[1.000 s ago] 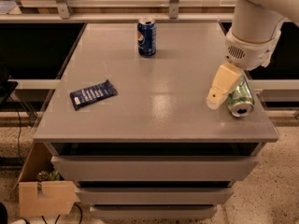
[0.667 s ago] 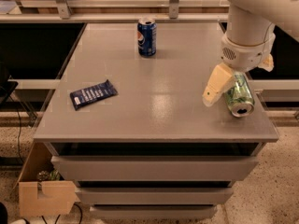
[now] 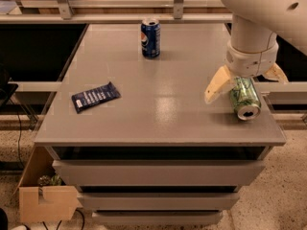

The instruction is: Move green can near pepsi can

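**Tabletop inventory: 2 cans, 1 wrapper, 1 gripper**

- Grey table: 1. It carries every item below except the box and the gripper.
- Green can: 1. It lies on its side near the table's front right corner, with its silver top and open mouth hole turned toward the front edge.
- Pepsi can: 1. It stands upright at the back of the table, near the middle of the rear edge and well apart from the green can.
- Dark blue snack wrapper: 1. It lies flat on the left side of the table, well apart from both cans.
- Cardboard box: 1. It sits on the floor at the lower left, beside the table's base.
- Gripper: 1, on the white arm coming down from the upper right. Its 2 cream fingers are spread wide, 1 on each side of the green can, and the can's rear half lies between them. The left finger's tip is just beside the can. It cannot be told whether either finger touches the can. Nothing is clamped.
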Motion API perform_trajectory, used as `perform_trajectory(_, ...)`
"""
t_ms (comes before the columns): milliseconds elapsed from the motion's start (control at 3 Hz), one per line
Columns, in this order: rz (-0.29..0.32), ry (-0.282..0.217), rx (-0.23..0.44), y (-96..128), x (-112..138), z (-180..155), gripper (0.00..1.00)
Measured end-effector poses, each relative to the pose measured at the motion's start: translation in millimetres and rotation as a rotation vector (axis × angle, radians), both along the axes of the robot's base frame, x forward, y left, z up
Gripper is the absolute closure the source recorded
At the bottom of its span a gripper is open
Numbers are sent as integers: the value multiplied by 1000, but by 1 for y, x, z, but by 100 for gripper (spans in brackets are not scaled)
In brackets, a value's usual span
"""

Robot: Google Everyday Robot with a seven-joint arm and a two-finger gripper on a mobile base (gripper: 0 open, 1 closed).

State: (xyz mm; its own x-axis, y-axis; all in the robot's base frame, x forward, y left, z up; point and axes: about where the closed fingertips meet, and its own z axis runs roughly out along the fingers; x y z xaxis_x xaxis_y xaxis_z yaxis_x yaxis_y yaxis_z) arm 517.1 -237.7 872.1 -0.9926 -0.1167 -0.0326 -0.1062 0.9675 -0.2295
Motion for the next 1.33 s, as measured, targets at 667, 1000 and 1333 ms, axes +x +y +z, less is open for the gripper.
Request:
perform_trajectory(667, -154, 10, 48, 3, -3, -26, 18)
perform_trajectory(1000, -175, 28, 63, 5, -5, -34, 41)
perform_trajectory(1333, -177, 32, 56, 6, -6, -33, 65)
